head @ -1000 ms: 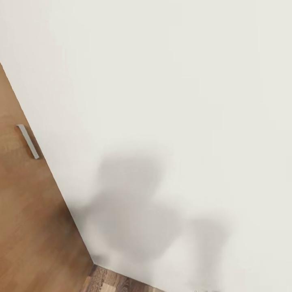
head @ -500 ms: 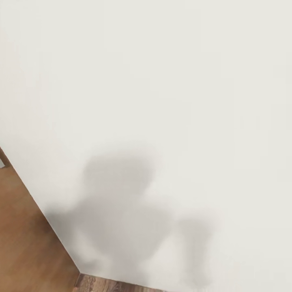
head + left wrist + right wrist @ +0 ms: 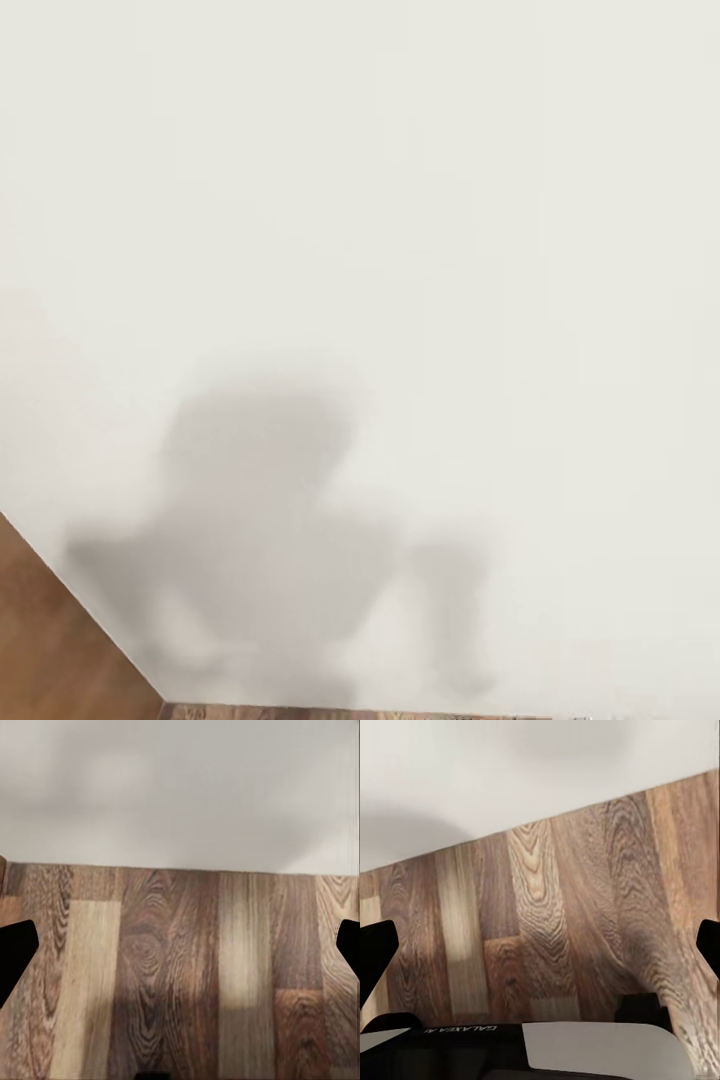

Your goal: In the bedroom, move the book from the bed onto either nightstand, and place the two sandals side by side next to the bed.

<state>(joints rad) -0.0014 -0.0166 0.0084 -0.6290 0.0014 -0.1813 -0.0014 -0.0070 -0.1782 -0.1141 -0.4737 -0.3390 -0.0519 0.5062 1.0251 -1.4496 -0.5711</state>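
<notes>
The book, the bed, the nightstand and the sandals are out of view. A plain white bedroom wall (image 3: pixel 420 200) stands close in front of me in the head view, with my own grey shadow (image 3: pixel 260 520) cast on it. My left gripper (image 3: pixel 180 949) is open over the wood-plank floor (image 3: pixel 180 982), its dark fingertips (image 3: pixel 15 952) far apart with nothing between them. My right gripper (image 3: pixel 540 949) is open too, above the floor (image 3: pixel 555 930) near the foot of the wall, and holds nothing.
A brown wooden door (image 3: pixel 50 640) shows at the lower left corner of the head view, meeting the wall. A thin strip of floor (image 3: pixel 300 712) runs along the bottom edge. Part of my white and black body (image 3: pixel 585 1050) shows in the right wrist view.
The head camera has swung, so the brown door slid away to the lower left and its metal handle left the picture. My shadow on the wall shifted left with it.
</notes>
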